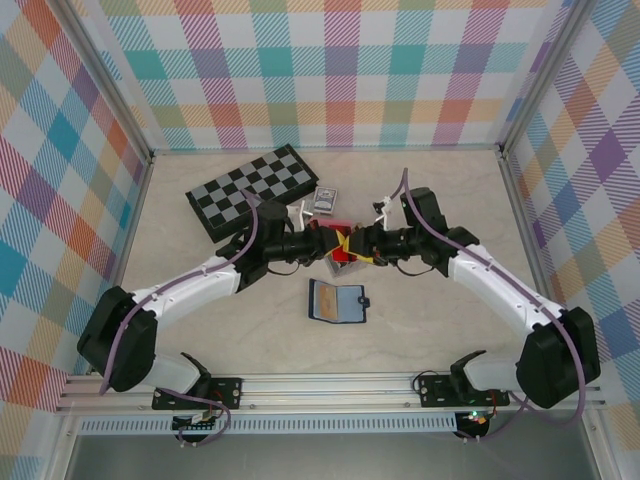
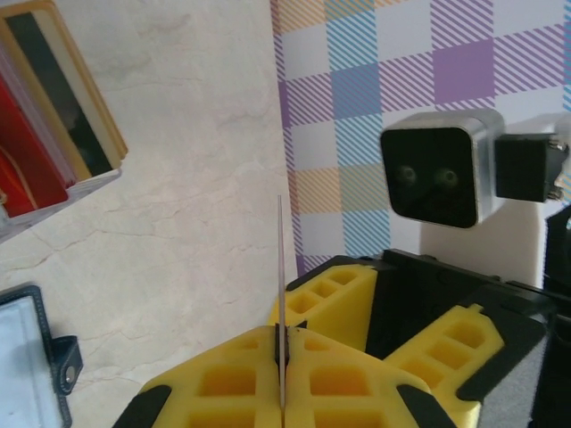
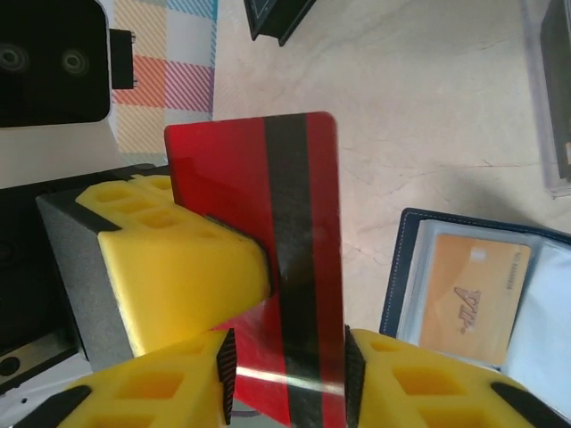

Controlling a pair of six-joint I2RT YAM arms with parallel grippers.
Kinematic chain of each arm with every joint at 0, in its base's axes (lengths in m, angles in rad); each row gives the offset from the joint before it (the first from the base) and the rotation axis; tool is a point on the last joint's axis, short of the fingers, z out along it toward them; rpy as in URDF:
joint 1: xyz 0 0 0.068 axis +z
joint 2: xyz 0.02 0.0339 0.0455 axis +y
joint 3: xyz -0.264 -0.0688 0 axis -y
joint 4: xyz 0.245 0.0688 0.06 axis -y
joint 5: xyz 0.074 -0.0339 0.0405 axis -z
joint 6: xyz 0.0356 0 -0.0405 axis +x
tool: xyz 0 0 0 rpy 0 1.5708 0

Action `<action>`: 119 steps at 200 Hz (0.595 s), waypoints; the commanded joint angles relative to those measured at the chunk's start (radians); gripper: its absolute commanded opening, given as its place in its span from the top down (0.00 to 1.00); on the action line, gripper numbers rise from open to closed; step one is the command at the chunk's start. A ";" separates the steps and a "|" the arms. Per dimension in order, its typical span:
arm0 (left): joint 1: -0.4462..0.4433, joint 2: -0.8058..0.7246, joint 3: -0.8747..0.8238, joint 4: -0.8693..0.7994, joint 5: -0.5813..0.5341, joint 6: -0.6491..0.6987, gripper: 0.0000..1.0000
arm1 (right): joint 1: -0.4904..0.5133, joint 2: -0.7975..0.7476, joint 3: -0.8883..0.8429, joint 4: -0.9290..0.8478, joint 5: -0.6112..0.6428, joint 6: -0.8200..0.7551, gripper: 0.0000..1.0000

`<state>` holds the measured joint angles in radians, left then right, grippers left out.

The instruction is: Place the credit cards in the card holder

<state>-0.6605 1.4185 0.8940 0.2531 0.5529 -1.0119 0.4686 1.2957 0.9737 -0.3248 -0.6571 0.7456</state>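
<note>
Card holder (image 1: 337,301) comes nearest the bases, lying open on the table with an orange card (image 3: 473,299) already in one clear slot; from where your two grippers meet, it sits at six o'clock in the overhead view.

Above it, both arms converge on one red credit card (image 3: 294,178); your left gripper (image 2: 281,332) is closed on the card's faces, so its own camera sees the card edge-on, rising toward twelve o'clock from the fingertips. Your right gripper (image 3: 287,379) straddles the same card near one short end, a pad close against each long edge; you cannot tell whether those pads are pinching it or only bracketing it.

The black stripe gives the card's long axis, which runs straight away from the right jaws; the holder lies at two to three o'clock of them, just beside. Neither arm looks clearly nearer to it; I judge that whichever arm keeps the card must carry it back toward six o'clock.

The other credit cards (image 2: 53,116), yellow and red among them, lie stacked near the grippers; farther off, at twelve o'clock, sits a pack of playing cards (image 1: 326,199), and at eleven o'clock a chessboard (image 1: 250,190).
</note>
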 commanded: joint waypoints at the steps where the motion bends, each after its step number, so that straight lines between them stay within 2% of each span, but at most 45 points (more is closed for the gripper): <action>1: -0.009 0.009 0.018 0.098 0.047 -0.044 0.97 | -0.029 0.010 -0.024 0.078 -0.088 0.024 0.73; 19: -0.004 0.002 0.020 0.087 0.044 -0.046 0.95 | -0.061 -0.002 -0.048 0.105 -0.105 0.041 0.81; 41: 0.001 -0.006 0.010 0.068 0.027 -0.048 0.83 | -0.083 -0.017 -0.060 0.110 -0.119 0.038 0.92; 52: 0.001 -0.010 0.005 0.067 0.027 -0.052 0.76 | -0.088 -0.023 -0.072 0.125 -0.115 0.052 0.93; 74: 0.001 -0.015 -0.001 0.075 0.035 -0.057 0.74 | -0.093 -0.039 -0.114 0.186 -0.082 0.118 0.95; 119: -0.001 -0.038 -0.032 0.077 0.021 -0.060 0.76 | -0.096 -0.053 -0.190 0.310 -0.028 0.248 0.95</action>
<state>-0.6579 1.4208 0.8719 0.2687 0.5568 -1.0626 0.3809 1.2510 0.8211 -0.0849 -0.7555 0.9066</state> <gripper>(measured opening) 0.249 0.054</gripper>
